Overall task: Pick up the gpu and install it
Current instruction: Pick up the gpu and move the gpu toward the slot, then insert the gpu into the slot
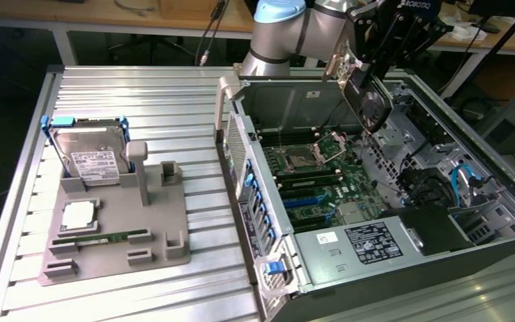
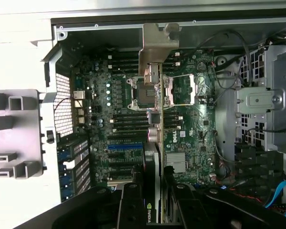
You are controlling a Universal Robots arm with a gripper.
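Presently, a slotted aluminium table (image 1: 150, 94) carries everything. On the side toward the exterior view's right lies an open computer case (image 1: 311, 100), side panel off, its interior facing up. The robot arm (image 1: 280, 33) reaches in over the case's far edge.

The green motherboard (image 1: 329, 194) covers the case floor. The processor socket (image 1: 298, 159) sits uncovered, and the blue expansion slots (image 2: 126, 148) have no card seated in them.

A grey parts fixture (image 1: 163, 221) lies on the table toward the exterior view's left, well apart from the arm.

The gpu (image 1: 371, 100) hangs in the air above the motherboard near the far end of the case. It is held on edge and somewhat tilted, and is not seated in any slot. The wrist view looks along its edge (image 2: 152, 129), with the silver end bracket (image 2: 157, 40) at the far end and a maker's logo close to the fingers.

A hard drive (image 1: 92, 157) with a white label stands upright in the fixture's far bracket.

The gripper (image 1: 372, 70) is clamped on the gpu. In the wrist view (image 2: 152, 202), one black finger sits on each face of the card.

A processor chip (image 1: 78, 213) lies flat on the fixture.

A RAM stick (image 1: 96, 237) lies just beside the chip, nearer the camera.
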